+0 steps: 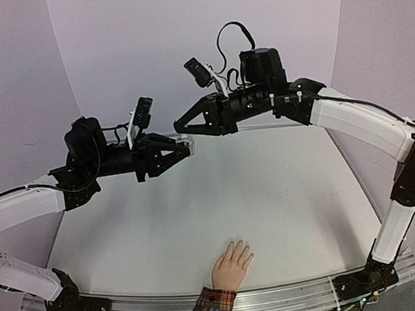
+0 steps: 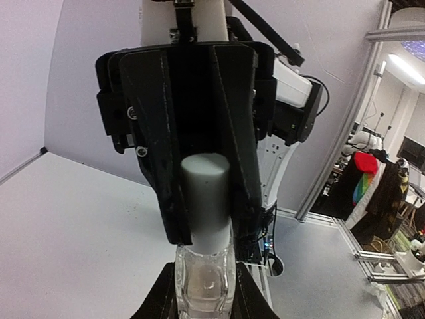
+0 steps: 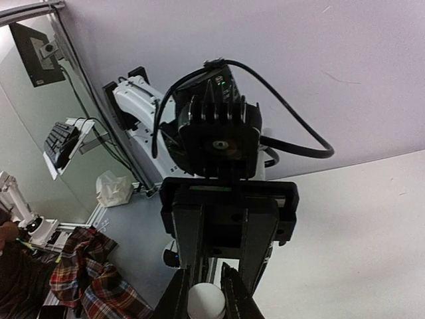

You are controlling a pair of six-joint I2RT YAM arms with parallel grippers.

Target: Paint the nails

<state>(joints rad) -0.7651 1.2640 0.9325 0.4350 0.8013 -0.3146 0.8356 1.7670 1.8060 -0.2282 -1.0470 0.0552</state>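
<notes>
- The nails [image 1: 240, 247] sit on the fingertips of a peach hand [image 1: 231, 265] lying flat at the bottom centre of the top view. They are too small and pale to pick out singly.
- The left gripper [image 1: 184, 150], left of centre in that view, is clamped tight on the body of a small clear bottle [image 2: 206, 289], held in the air well above the table [image 1: 288, 206].
- The right gripper [image 3: 206, 296] meets it from the upper right, its jaws pinched in on the white cap [image 2: 206, 193].
- The step in hand looks like getting the cap off. To do it well, the left side should hold the bottle dead steady. The right should turn the cap about its own axis, then draw it straight out along that axis so nothing scrapes the neck.
- Tilting the glass further risks a spill.
- Count: one hand with five fingers, one plaid cuff [image 1: 210, 309], one bottle, one cap, two grippers.
</notes>
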